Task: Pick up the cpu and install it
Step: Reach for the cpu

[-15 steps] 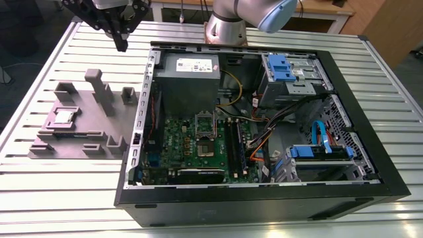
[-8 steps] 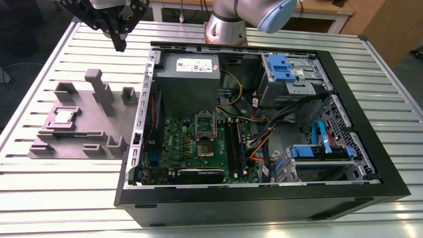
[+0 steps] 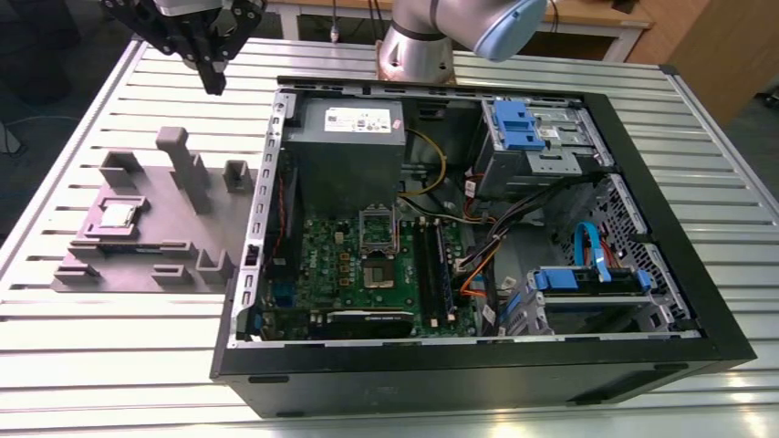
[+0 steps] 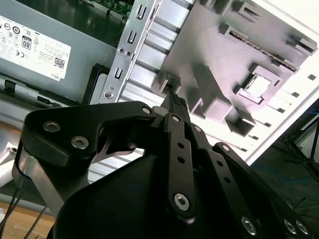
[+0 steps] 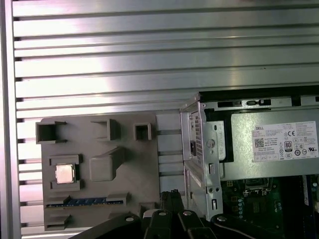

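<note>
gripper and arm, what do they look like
The gripper is matte black, with jointed bar fingers dotted with silver bolt heads. The arm is a silver-grey metal tube with a rounded pale blue joint cap.

The black gripper point(image 4: 174, 101) is seen from behind, its fingertips drawn together with nothing held. With its reach taken as twelve o'clock, a grey fixture point(image 4: 209, 59) is found at one o'clock on the slatted table point(image 4: 149, 74), and the cpu point(image 4: 259, 85) is seated in its square recess near two o'clock. A metal case frame point(image 4: 127, 55) and a white-labelled grey box point(image 4: 30, 45) are placed around ten o'clock.
</note>
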